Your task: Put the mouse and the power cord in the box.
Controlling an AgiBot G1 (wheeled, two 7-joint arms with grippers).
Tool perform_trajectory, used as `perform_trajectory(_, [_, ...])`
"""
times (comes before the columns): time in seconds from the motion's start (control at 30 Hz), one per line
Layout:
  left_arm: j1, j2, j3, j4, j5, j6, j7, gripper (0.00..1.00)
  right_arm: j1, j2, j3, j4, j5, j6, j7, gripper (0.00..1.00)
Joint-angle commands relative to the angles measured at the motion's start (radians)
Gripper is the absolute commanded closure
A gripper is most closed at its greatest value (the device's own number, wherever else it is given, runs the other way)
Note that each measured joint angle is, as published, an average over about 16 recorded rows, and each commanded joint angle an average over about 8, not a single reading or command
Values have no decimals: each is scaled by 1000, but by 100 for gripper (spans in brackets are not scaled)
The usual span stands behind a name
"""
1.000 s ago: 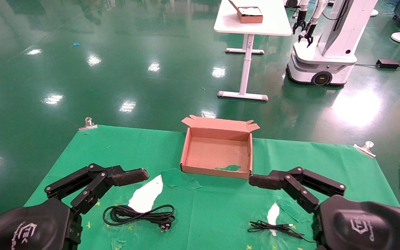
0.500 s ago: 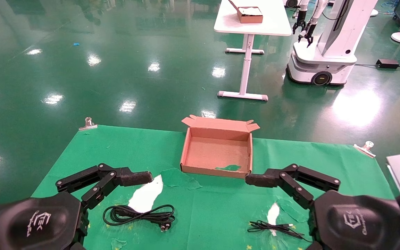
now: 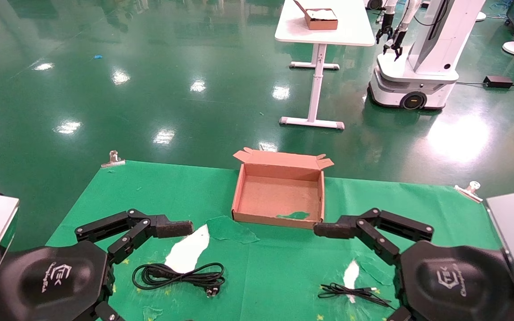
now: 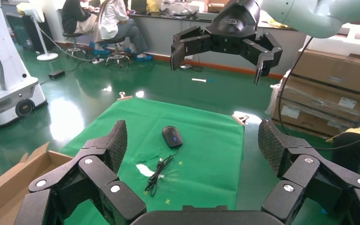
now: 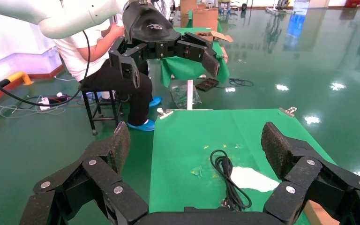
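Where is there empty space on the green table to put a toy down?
Bare cloth lies left of the box up to the clip, and right of it toward the other clip. The near edge is crowded: power cord, mouse cable, left gripper, right gripper.

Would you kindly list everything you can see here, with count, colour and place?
box: one, brown, open, far middle of the table.
power cord: one, black, coiled, near left.
mouse: one, black, near right, its thin cable trailing.
table: one, green cover torn in patches, clips at far corners.
white table: one, beyond, holding a smaller brown box.
another robot: one, white, far right.
left gripper: black, open, above the cord.
right gripper: black, open, by the box's near right corner.
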Motion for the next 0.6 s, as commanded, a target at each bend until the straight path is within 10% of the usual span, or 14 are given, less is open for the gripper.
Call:
perform_trajectory(0.03, [-3, -1, 2, 1, 3, 0, -1, 0, 2, 0, -1, -1, -2, -1, 0, 0])
perform_trajectory(0.6, [10, 3, -6, -1, -8, 0, 6, 0, -6, 0, 2, 1, 4, 2, -1, 0])
